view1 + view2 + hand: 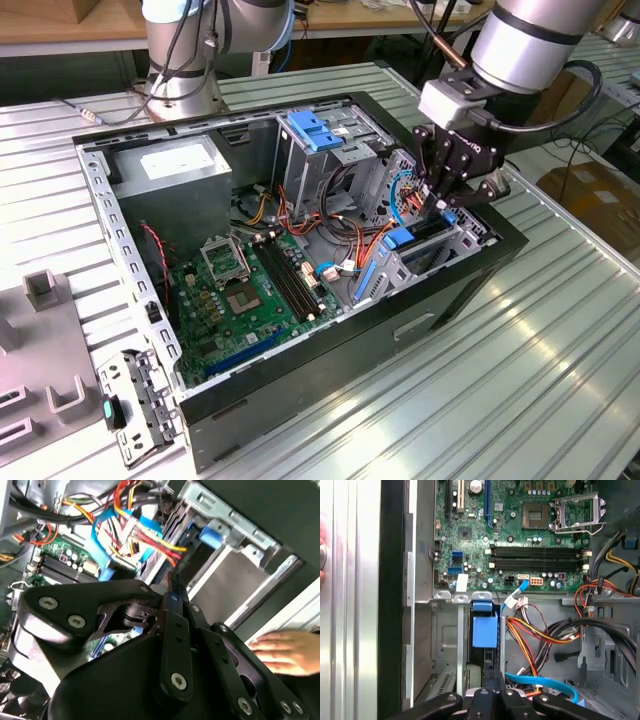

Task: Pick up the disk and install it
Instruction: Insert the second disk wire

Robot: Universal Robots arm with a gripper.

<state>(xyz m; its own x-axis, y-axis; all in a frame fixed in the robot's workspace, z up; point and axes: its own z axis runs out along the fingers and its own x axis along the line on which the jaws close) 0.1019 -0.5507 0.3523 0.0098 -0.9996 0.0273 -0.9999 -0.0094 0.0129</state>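
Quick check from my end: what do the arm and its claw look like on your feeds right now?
The arm is a thick silver-grey tube with a black band, ending in a light grey wrist block. A black cable loops beside it. The claw is matte black, built of angular linkage plates joined by round silver screws, which show in the second wrist view.

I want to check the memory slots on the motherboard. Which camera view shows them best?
The first wrist view: the memory slots lie unobstructed, seen from straight above. The exterior view shows them slanted. In the second wrist view they are partly hidden behind the hand.
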